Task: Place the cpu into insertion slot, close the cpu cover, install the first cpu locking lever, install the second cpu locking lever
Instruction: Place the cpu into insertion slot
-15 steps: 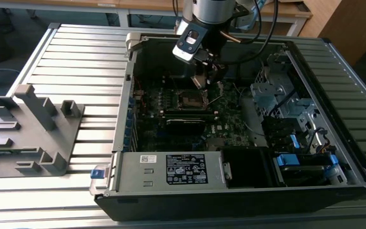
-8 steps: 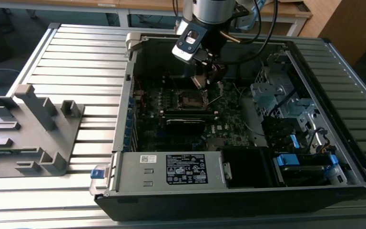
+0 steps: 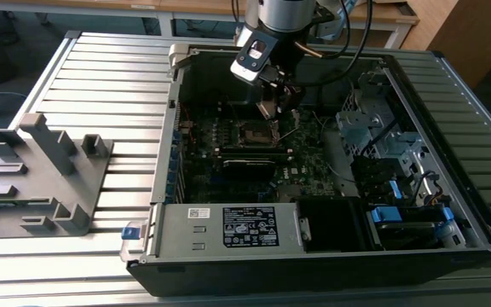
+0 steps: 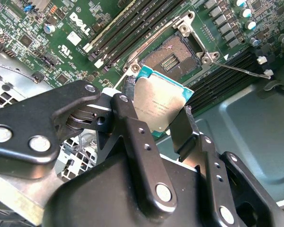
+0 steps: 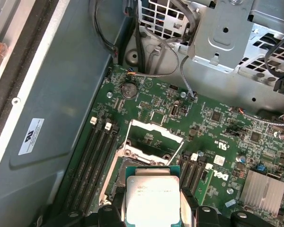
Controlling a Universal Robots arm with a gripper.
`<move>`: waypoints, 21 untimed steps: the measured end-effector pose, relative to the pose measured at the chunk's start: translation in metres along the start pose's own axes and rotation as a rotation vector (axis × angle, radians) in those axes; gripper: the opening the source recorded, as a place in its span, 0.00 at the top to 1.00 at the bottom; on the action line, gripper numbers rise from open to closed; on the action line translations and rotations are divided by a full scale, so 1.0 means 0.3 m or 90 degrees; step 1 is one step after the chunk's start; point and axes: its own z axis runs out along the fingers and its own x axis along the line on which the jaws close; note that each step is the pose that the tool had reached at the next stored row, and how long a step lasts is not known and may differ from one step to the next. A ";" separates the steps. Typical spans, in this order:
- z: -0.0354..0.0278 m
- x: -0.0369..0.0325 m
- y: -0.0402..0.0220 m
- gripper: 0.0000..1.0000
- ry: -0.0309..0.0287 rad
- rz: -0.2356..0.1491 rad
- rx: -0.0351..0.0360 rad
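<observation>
My gripper (image 4: 156, 118) is shut on the cpu (image 4: 158, 106), a flat square chip with a dull silver top, pinched by its two opposite edges. In both wrist views the chip hangs tilted just above the insertion slot (image 4: 173, 59), a dark square socket with a metal rim on the green board. The cpu cover (image 5: 157, 131) stands swung open at the socket's far side. A thin wire lever (image 4: 246, 71) sticks out beside the socket. In the exterior view the gripper (image 3: 268, 103) hovers over the slot (image 3: 260, 133) inside the open computer case.
The case walls (image 3: 164, 160) ring the board. A labelled grey power-supply box (image 3: 228, 227) sits at the front, a metal drive cage (image 3: 373, 128) on the exterior view's right. Memory slots (image 5: 97, 161) flank the socket. A grey fixture (image 3: 36, 173) stands outside on the slatted table.
</observation>
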 end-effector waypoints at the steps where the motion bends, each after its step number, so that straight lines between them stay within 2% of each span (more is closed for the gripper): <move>1: 0.000 0.000 0.000 0.46 0.0000 0.000 0.0000; 21: 0.000 0.000 0.000 0.46 -0.0003 0.004 -0.0001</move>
